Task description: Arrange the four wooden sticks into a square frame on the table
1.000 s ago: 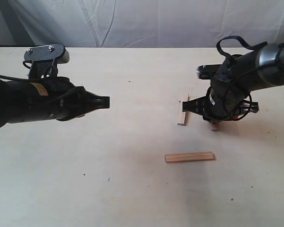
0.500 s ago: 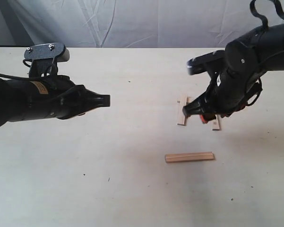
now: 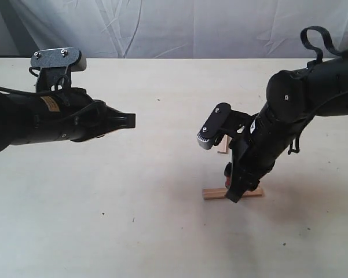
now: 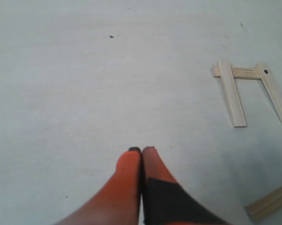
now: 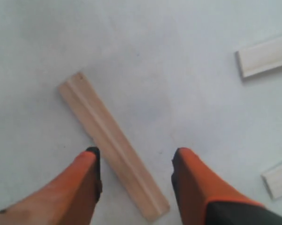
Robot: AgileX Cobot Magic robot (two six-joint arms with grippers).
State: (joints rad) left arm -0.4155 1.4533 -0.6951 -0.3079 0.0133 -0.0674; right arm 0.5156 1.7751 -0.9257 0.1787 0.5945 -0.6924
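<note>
Right gripper [image 3: 234,196] is hanging low over the table [image 3: 133,231], tips pointing down at the loose stick [image 3: 213,193]. Its jaws are standing about half open. In the right wrist view this stick is lying slantwise in the gap between the two orange fingers [image 5: 87,178], one finger just beside its edge and the other clear of it. Nothing is being gripped. Cannot tell whether the tips are touching the table.

The three other sticks [image 4: 232,96] are lying flat on the table further back, forming a U. Two slats are running side by side, and a third is crossing at one end, touching both. One slat is showing small dark dots near its ends. The open side of the U is facing the loose stick, which is lying apart from the group. In the exterior view the right arm is covering most of the group.

Left gripper [image 3: 131,120] is hovering above the table on the left, well apart from all four sticks, pointing toward the middle. Its jaws are pressing together, orange fingertips [image 4: 131,161] meeting, holding nothing.
</note>
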